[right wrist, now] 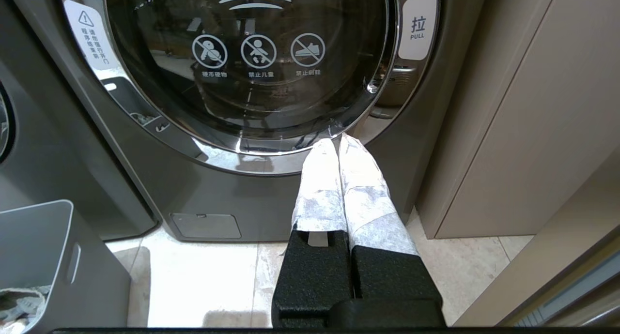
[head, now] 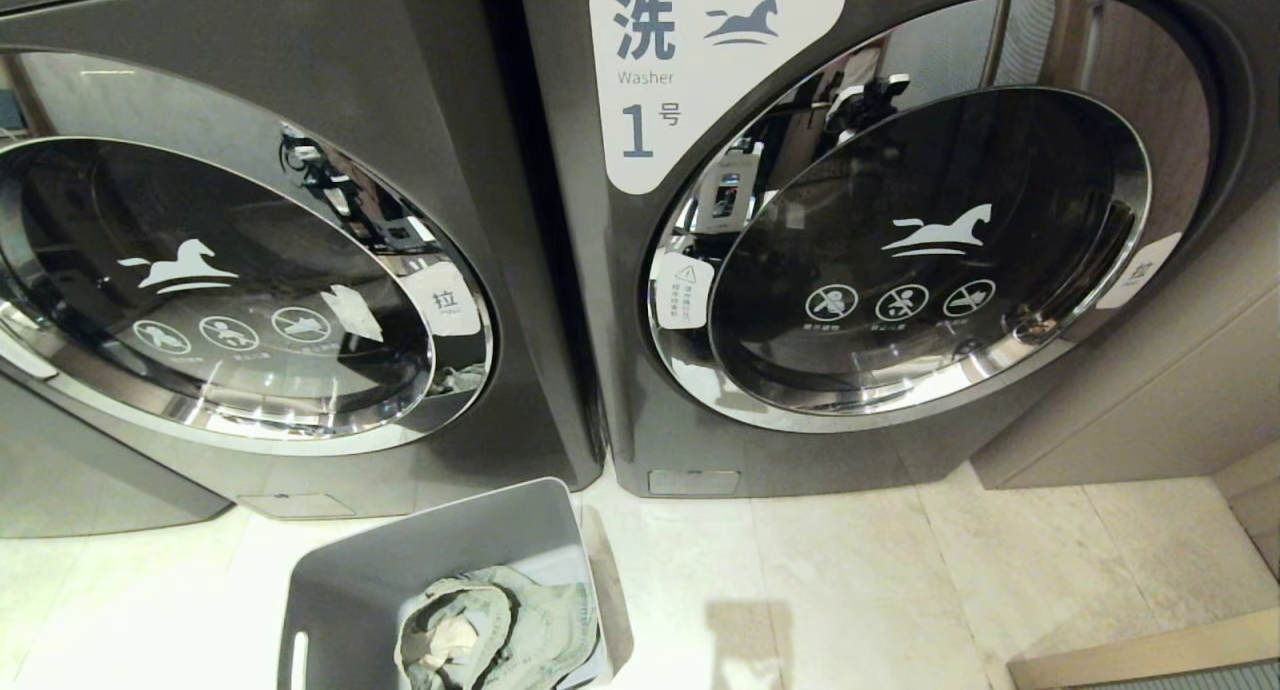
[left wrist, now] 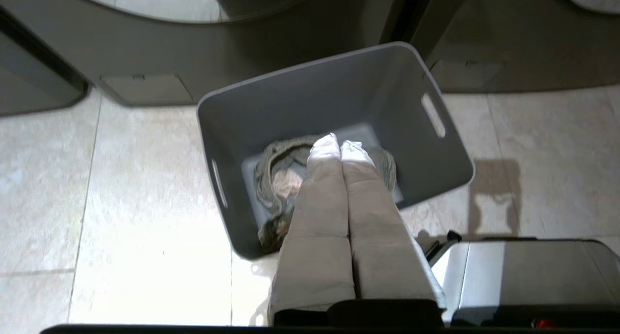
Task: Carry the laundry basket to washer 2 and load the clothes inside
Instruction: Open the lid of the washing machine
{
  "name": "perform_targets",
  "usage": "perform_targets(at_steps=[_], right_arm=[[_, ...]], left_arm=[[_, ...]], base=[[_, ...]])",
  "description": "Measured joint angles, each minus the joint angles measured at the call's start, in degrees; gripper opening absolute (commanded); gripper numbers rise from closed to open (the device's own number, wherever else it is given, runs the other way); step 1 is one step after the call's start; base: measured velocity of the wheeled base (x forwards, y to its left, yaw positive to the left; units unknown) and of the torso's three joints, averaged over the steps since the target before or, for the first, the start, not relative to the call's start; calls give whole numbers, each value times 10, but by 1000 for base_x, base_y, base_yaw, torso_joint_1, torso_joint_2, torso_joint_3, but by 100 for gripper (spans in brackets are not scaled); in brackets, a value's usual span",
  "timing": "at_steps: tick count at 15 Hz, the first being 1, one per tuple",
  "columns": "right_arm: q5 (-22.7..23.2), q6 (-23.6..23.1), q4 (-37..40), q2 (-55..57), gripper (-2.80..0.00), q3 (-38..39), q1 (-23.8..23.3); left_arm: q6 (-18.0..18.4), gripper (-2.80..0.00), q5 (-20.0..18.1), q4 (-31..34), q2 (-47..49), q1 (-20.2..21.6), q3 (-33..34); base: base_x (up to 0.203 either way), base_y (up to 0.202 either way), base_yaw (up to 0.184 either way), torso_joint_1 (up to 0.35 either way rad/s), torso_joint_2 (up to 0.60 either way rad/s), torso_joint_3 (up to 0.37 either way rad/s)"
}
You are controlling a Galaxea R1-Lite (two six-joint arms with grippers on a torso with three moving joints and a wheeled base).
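Head view: pale tiled floor [head: 900,570]; grey laundry basket [head: 440,560] holding crumpled grey-green clothes [head: 500,635] stands before two dark washers. Left wrist view: left claw [left wrist: 340,145] pressed together, empty, above the basket. Right wrist view: right claw [right wrist: 339,143] closed, empty, facing washer 1 [right wrist: 218,198].

Floor and items standing on it

Pale tiled floor [head: 850,570] carries two dark grey front-load washers side by side, the left washer [head: 520,300] and the washer labelled "1" [head: 600,370]. The laundry basket [head: 440,560] stands just before their bases near the gap between them. A beige cabinet [head: 1130,410] adjoins the washer labelled "1".
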Motion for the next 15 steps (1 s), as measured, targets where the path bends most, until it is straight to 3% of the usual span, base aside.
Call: perform_targets(at_steps=[5,9,15], right_arm=[[0,0,0,0,-280,0,0],[0,0,0,0,-280,0,0],[0,0,0,0,-280,0,0]], left_arm=[[-5,-280,-2,-15,-103,7,5],[26,-280,3,-14,-123,8,7],[27,-280,19,24,-126,9,8]], base=[[0,0,0,0,0,0],[0,0,0,0,0,0],[0,0,0,0,0,0]])
